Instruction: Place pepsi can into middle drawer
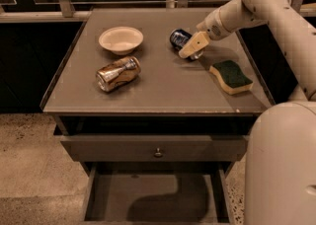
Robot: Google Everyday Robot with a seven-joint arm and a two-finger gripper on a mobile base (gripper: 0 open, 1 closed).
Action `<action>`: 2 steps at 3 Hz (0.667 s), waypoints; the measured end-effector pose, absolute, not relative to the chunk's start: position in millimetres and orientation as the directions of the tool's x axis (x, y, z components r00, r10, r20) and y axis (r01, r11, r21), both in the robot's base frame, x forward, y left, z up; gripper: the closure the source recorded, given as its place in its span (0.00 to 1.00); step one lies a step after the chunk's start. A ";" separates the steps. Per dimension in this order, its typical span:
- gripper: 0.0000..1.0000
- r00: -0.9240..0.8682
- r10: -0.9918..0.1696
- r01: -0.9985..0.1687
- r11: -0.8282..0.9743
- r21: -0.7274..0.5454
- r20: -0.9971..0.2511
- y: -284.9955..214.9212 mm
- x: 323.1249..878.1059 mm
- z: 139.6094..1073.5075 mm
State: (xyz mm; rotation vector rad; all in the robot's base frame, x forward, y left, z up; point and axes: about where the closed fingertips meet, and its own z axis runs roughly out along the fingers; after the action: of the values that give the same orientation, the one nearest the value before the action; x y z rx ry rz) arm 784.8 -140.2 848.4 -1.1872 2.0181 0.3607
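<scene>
The pepsi can (177, 37), dark blue with a silver end, lies on its side on the cabinet top, right of centre toward the back. My gripper (193, 46) reaches in from the right and sits right against the can's right front side, partly covering it. The middle drawer (153, 200) stands pulled out at the bottom of the view, with a flat grey floor and nothing in it but the arm's shadow.
A gold-brown can (117, 73) lies on its side at the left front of the top. A cream bowl (121, 39) stands behind it. A green and yellow sponge (231, 76) lies at the right. The drawer with a round knob (158, 152) is shut above the open one.
</scene>
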 end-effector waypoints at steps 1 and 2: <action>0.42 -0.285 -0.626 -0.839 0.529 -0.127 -0.726 -140.2 784.9 848.3; 0.65 -0.285 -0.626 -0.839 0.529 -0.127 -0.726 -140.1 784.9 848.3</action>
State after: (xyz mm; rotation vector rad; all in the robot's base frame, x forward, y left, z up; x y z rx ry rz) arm 784.9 -140.1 848.3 -1.1873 2.0181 0.3608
